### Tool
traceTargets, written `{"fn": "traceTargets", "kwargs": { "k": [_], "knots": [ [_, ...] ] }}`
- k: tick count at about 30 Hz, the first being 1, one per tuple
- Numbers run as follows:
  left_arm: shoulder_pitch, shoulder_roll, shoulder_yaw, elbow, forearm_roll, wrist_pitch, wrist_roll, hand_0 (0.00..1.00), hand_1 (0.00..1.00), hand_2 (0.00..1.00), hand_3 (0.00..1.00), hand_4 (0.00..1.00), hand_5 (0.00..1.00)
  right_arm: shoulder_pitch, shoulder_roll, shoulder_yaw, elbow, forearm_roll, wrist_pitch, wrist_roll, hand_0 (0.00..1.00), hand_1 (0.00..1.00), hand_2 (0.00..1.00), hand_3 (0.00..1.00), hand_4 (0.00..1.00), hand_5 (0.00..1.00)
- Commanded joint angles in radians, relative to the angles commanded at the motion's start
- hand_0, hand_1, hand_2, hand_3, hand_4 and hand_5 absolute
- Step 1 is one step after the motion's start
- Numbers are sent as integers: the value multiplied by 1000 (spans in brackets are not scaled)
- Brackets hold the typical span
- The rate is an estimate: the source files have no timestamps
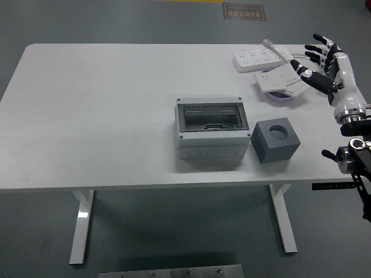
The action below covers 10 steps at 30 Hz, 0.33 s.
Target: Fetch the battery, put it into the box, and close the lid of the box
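A grey box (211,132) with a dark see-through lid lying flat over it sits at the middle of the white table (104,116). A dark grey cube (275,139) with a round hole in its top stands just right of the box. I cannot make out a battery; whether one sits in the cube's hole I cannot tell. My right hand (308,55) hovers at the table's far right with fingers spread, holding nothing, beside the power strips. The left arm is out of view.
A white power strip (258,58) with its cord lies at the back right. A second white strip (281,79) rests tilted on a purple round object (282,96) just in front of it. The right forearm runs along the table's right edge.
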Motion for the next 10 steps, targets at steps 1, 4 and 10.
{"fn": "traceTargets", "kwargs": {
  "k": [1, 4, 10],
  "knots": [
    [0, 0, 0, 0, 0, 0, 0, 579, 712, 658, 605, 694, 175, 0, -1, 0, 0, -1, -1, -1, 849, 771, 763, 863, 853, 167],
    [0, 0, 0, 0, 0, 0, 2, 574, 708, 654, 604, 692, 177, -2, -2, 1, 0, -2, -5, -5, 850, 774, 764, 860, 848, 166],
    [-2, -2, 2, 0, 2, -2, 6, 574, 708, 654, 604, 692, 177, -3, -1, 1, 2, 10, -10, -7, 850, 774, 764, 860, 848, 166]
  ]
}}
